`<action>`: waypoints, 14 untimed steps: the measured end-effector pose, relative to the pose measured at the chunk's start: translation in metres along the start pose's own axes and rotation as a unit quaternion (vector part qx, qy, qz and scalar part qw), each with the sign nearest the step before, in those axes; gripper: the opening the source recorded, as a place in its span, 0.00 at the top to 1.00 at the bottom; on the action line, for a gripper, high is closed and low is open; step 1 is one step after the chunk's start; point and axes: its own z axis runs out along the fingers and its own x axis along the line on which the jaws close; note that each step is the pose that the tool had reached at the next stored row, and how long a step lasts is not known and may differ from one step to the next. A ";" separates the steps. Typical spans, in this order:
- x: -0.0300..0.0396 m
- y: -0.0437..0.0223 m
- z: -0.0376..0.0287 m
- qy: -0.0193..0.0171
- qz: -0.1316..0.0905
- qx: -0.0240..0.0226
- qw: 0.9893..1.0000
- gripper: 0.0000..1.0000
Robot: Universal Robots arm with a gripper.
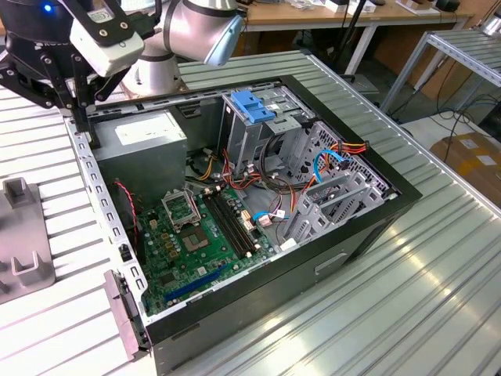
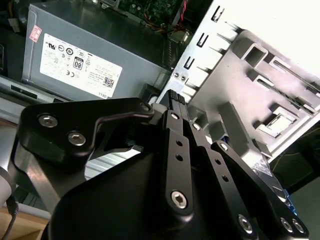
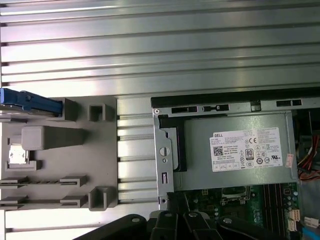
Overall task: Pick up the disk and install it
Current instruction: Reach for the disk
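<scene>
The disk lies on edge in a slot at a corner of the grey holder, showing its bright blue rail and grey body in the first wrist view. My gripper hangs over the back corner of the open computer case at the exterior view's left, above the power supply. Its black fingers stand together and hold nothing. The disk is well apart from the gripper, across the holder.
A tall metal drive cage with a blue plastic bracket stands at the case's back. The motherboard, cables and more bays fill the case. The grey holder sits on the ribbed metal table.
</scene>
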 end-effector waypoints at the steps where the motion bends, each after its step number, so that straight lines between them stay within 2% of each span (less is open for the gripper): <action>1: 0.0014 -0.0001 0.0000 0.000 0.000 0.000 1.000 0.90; 5: 0.0081 -0.0006 -0.0002 0.000 0.000 0.000 1.000 0.90; 14: 0.0176 0.0011 -0.0001 0.000 0.000 0.000 1.000 0.90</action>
